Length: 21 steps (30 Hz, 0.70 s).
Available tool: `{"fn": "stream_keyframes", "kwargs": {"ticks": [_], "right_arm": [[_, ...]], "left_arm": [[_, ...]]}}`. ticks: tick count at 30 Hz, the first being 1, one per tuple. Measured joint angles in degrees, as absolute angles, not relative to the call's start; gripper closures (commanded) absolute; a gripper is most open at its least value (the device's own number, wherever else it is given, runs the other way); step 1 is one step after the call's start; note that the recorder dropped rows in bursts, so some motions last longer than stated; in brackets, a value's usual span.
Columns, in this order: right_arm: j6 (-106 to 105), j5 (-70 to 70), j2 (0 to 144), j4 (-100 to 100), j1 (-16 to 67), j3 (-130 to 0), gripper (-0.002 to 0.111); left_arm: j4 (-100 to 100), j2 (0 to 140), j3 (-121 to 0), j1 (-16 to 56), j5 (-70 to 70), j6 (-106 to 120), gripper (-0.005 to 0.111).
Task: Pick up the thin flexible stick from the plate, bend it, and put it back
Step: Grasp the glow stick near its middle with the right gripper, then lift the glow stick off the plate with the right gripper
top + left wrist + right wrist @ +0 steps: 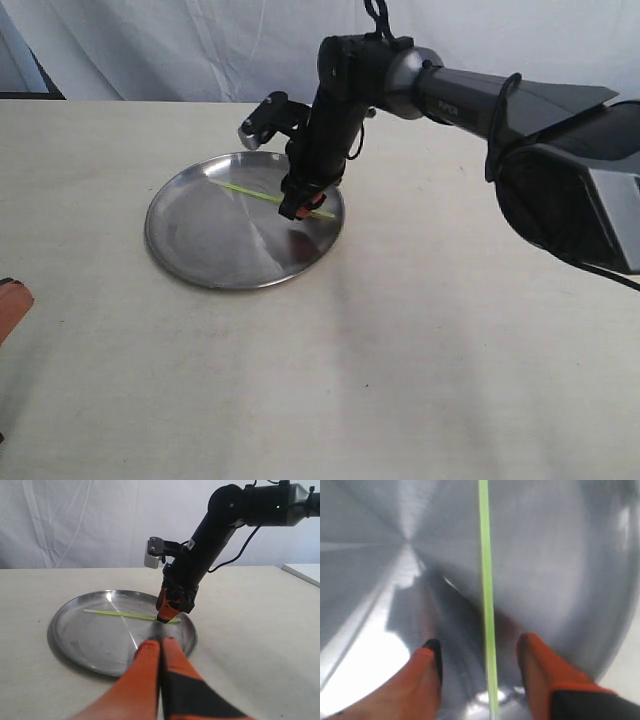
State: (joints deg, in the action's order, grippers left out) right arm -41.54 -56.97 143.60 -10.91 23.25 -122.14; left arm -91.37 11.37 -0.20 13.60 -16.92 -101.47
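The right arm reaches in over the table (400,380), wrist tipped steeply down, and its right gripper (303,207) is low over the plate (180,260). The stick (250,190) lies flat on the plate, running from left of the middle across to the right side, where the gripper covers a stretch short of its far end in the exterior view.

From the right wrist camera, the stick is a thin green line running straight between the two orange fingers (427,675). The jaws stand wide, one finger on each side of it, with clear gaps both ways. Nothing is pinched. The stick sits a little nearer one finger than the other. The fingertips are right down by the metal, with their dark reflection smeared across the shine. Whether they actually touch the plate cannot be told.

On the other side, the left gripper (161,642) sits well back from the action, just beyond the plate's near rim in its own camera, pointing toward the plate. Its jaws are pressed together along their whole length, with nothing between them. In the exterior view only an orange sliver of it shows at the left edge.

The plate rests on the pale table, left of centre, with a white cloth (150,50) hanging behind.
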Motion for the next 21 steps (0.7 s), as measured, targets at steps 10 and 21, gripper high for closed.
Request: {"fn": "stream_keyframes", "kwargs": {"ticks": [10, 21], "right_arm": [[-30.80, -52.54, 145.71, -5.26, 23.25, -122.32, 0.073], [-30.16, -55.53, 145.84, -5.28, 23.25, -122.75, 0.109]], "left_arm": [[-91.37, 11.37, -0.20, 13.60, -16.92, -101.47, 0.107], [-91.37, 11.37, -0.20, 13.60, -16.92, -101.47, 0.107]]}}
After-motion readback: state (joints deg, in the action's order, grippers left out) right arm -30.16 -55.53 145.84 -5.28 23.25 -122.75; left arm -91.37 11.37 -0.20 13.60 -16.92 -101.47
